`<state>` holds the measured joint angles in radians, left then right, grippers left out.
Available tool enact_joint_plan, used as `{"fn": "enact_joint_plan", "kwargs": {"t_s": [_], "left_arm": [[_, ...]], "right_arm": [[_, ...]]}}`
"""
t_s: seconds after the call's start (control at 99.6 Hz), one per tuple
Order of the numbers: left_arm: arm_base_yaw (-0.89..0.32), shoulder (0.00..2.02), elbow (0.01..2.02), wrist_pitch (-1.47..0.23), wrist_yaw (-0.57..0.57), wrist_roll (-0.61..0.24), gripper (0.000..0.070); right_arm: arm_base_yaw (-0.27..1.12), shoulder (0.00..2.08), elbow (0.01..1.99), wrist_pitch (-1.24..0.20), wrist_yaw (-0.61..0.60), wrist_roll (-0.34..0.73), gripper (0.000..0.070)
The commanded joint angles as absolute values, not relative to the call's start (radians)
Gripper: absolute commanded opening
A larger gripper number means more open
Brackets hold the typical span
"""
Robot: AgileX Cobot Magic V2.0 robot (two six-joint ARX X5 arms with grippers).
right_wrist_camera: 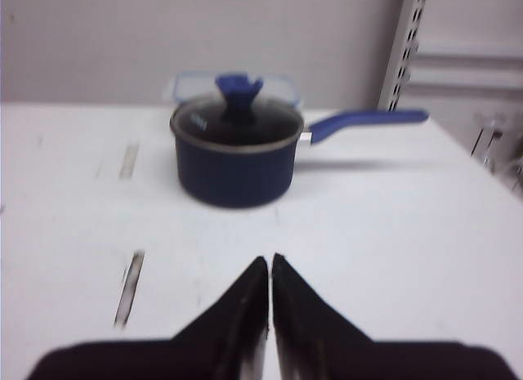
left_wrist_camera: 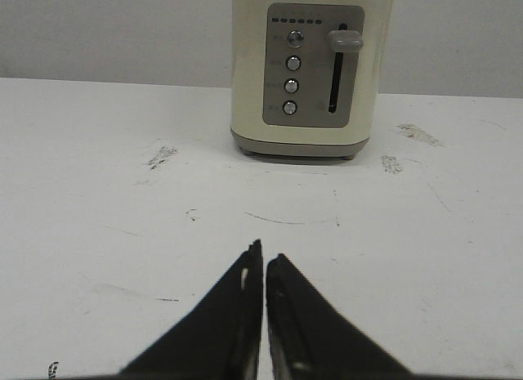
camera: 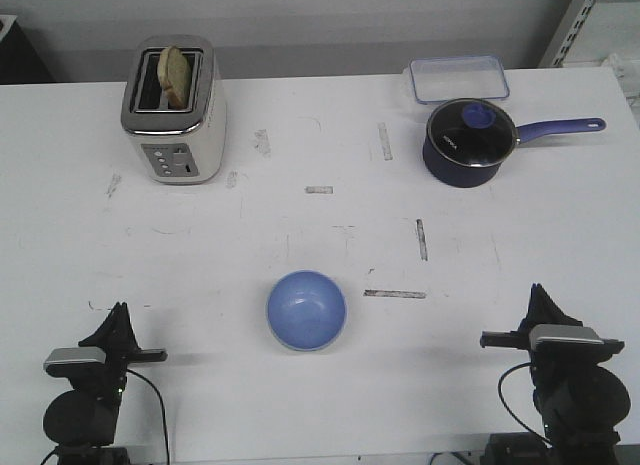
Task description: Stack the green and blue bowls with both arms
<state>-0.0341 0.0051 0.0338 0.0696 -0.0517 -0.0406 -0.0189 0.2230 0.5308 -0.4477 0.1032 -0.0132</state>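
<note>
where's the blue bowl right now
In the front view the blue bowl sits near the table's front centre, between the two arms, beside a grey tape strip.

Wide white table (camera: 300, 385), scuffed with grey marks and short strips of tape, filling most of the front view. Behind it, a plain pale grey wall (camera: 350, 25), evenly lit, no hard shadows. At the far right, a white metal shelf upright (camera: 575, 25) with a row of slots, seen again blurred in the right wrist view (right_wrist_camera: 409, 45). At the far left corner, a dark block (camera: 15, 50) beside the wall, too cut off to tell what it is.
</note>
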Motion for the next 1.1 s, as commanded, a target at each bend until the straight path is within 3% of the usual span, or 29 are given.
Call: {"fn": "enact_joint_plan", "kwargs": {"t_s": [0.0,0.201,0.512,0.613,1.095], "left_arm": [[-0.035,0.003,0.012,0.083,-0.052,-0.042,0.0001],[-0.035,0.003,0.012,0.083,-0.052,-0.042,0.0001],[-0.035,0.003,0.012,0.083,-0.052,-0.042,0.0001],[-0.035,0.003,0.012,0.082,-0.052,-0.042,0.0001],[-0.035,0.003,0.012,0.081,-0.052,-0.042,0.0001]], "right_arm": [[-0.030,0.221,0.498,-0.392,0.096,0.005,0.0000],[-0.054,0.175,0.321,-0.220,0.037,0.007,0.0000],[-0.078,0.002,0.078,-0.134,0.022,0.009,0.0000],[-0.079,0.001,0.012,-0.041,0.010,0.030,0.0000],[-0.078,0.001,0.012,-0.052,-0.001,0.034,0.0000]]}}
